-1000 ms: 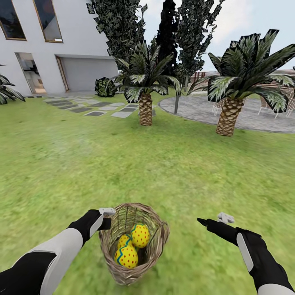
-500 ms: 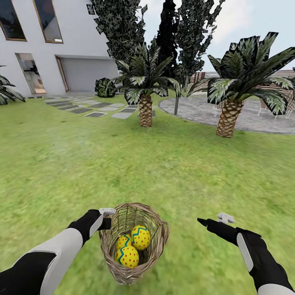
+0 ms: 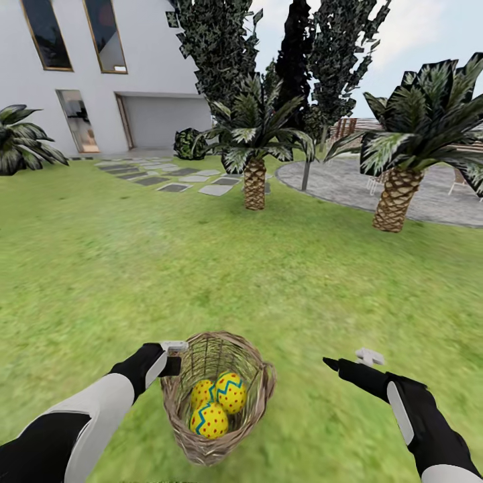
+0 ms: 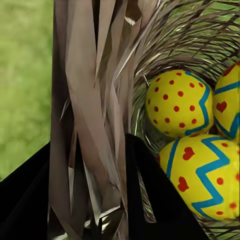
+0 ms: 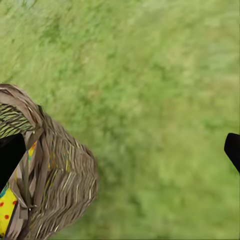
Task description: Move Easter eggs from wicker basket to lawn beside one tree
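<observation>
L jaws clamp wicker basket point(image 3: 216, 402) rim, R spread

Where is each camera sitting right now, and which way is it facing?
Head view: on the head, facing forward and down over the lawn; both arms show, left hand at the wicker basket.
Left wrist view: at that hand, black fingers straddling the basket wall, Easter eggs inside.
Right wrist view: facing grass, open fingertips at the edges.
All share the basket.
</observation>
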Robot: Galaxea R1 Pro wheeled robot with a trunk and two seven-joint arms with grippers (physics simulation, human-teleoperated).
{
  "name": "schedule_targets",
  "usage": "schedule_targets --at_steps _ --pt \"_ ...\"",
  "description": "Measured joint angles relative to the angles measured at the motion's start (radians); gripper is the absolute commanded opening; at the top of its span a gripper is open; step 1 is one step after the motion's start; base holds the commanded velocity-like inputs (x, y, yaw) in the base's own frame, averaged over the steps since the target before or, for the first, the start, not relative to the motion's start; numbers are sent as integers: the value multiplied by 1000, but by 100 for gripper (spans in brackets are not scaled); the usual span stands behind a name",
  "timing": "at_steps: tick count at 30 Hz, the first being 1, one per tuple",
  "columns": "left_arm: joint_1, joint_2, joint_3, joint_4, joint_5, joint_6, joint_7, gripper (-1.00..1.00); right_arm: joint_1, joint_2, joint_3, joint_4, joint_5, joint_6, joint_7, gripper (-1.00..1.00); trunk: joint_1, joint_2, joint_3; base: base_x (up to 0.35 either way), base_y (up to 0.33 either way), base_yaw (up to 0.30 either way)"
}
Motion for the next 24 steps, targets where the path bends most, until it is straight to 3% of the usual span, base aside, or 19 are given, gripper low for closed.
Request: schedule_targets --at_steps 24 --pt "0 2 -1 0 0 0 0 -100 1 0 0 12 4 -2 -2 100 -92 168 75 0 0 288"
